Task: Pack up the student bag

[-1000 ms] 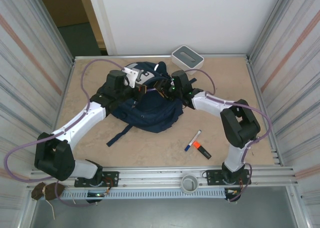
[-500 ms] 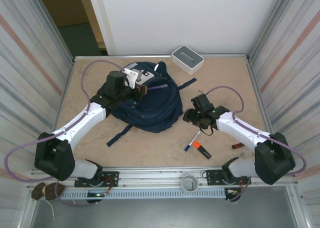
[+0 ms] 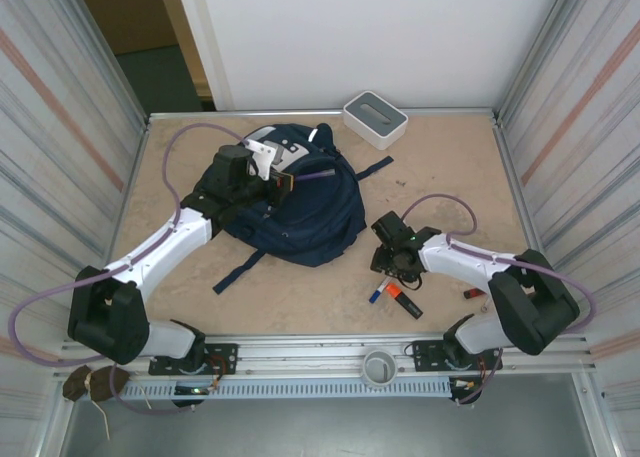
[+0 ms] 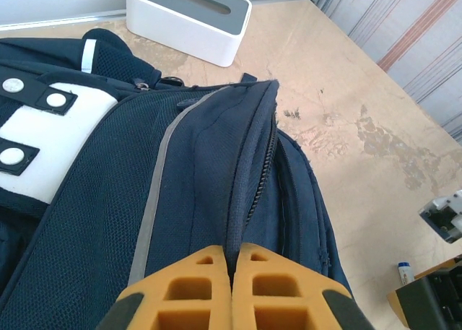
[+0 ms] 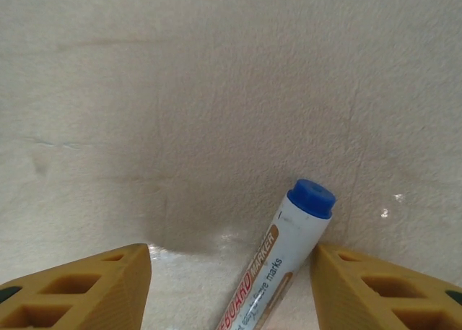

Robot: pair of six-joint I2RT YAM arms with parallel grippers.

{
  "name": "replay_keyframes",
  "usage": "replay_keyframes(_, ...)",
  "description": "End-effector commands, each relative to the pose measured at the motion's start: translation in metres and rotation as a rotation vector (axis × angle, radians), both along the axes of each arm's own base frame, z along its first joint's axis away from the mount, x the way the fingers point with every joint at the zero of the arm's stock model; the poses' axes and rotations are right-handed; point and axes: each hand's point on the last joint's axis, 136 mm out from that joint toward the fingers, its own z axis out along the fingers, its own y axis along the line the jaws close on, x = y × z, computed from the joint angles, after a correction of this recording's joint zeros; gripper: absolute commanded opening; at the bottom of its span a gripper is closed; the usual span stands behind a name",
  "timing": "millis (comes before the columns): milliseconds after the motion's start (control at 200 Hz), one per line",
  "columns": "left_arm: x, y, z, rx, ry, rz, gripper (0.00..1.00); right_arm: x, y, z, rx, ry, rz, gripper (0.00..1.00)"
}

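beige table [image 3: 450, 167] is carrying the navy blue fabric student bag [image 3: 300, 207] toward its far left, the left gripper [image 4: 231, 272] pinching its zipper edge between pressed-together fingers. the right gripper [image 5: 231, 272], having swung off the bag, is hovering, fingers apart, straddling the blue-capped white plastic marker [image 5: 280, 261], likely the next thing going in.

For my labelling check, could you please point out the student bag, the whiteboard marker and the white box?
student bag [image 3: 305, 212], top view, front panel.
whiteboard marker [image 5: 283, 254], right wrist view, labelled barrel.
white box [image 4: 177, 35], left wrist view, side wall.
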Motion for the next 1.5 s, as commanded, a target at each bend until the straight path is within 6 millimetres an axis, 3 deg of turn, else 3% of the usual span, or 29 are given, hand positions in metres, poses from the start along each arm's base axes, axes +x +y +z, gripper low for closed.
replay_keyframes(0, 0.0, 0.001, 0.033, -0.045, -0.104, 0.002, 0.0, 0.001, 0.001, -0.007, -0.01, -0.016, -0.045, 0.53)
replay_keyframes(185, 0.0, 0.002, 0.03, -0.038, -0.103, 0.003, 0.0, 0.015, 0.023, -0.003, 0.049, -0.073, -0.045, 0.31)
replay_keyframes(361, -0.002, 0.004, 0.028, -0.03, -0.104, 0.003, 0.0, 0.047, 0.056, 0.016, 0.157, -0.169, -0.056, 0.1)
replay_keyframes(486, -0.002, 0.003, 0.026, -0.028, -0.1, -0.002, 0.0, 0.07, 0.076, 0.052, 0.233, -0.262, -0.042, 0.04)
replay_keyframes(656, -0.006, 0.002, 0.029, -0.042, -0.103, -0.013, 0.0, 0.087, 0.087, 0.116, 0.357, -0.416, -0.01, 0.01)
replay_keyframes(761, -0.008, 0.0, 0.032, -0.061, -0.107, -0.024, 0.0, 0.095, 0.106, 0.154, 0.484, -0.487, 0.022, 0.02)
replay_keyframes(882, -0.011, -0.005, 0.038, -0.086, -0.112, -0.043, 0.0, 0.112, 0.134, 0.18, 0.645, -0.522, 0.006, 0.02)
replay_keyframes(1032, -0.011, -0.01, 0.047, -0.108, -0.123, -0.052, 0.0, 0.145, 0.17, 0.19, 0.796, -0.526, -0.052, 0.03)
replay_keyframes(1142, -0.011, -0.011, 0.054, -0.117, -0.13, -0.051, 0.0, 0.171, 0.187, 0.182, 0.81, -0.512, -0.113, 0.11)
replay_keyframes(1292, -0.01, -0.009, 0.059, -0.114, -0.144, -0.04, 0.0, 0.183, 0.187, 0.169, 0.757, -0.502, -0.085, 0.34)
replay_keyframes(1493, -0.01, -0.006, 0.055, -0.092, -0.15, -0.03, 0.0, 0.142, 0.14, 0.163, 0.496, -0.488, 0.077, 0.48)
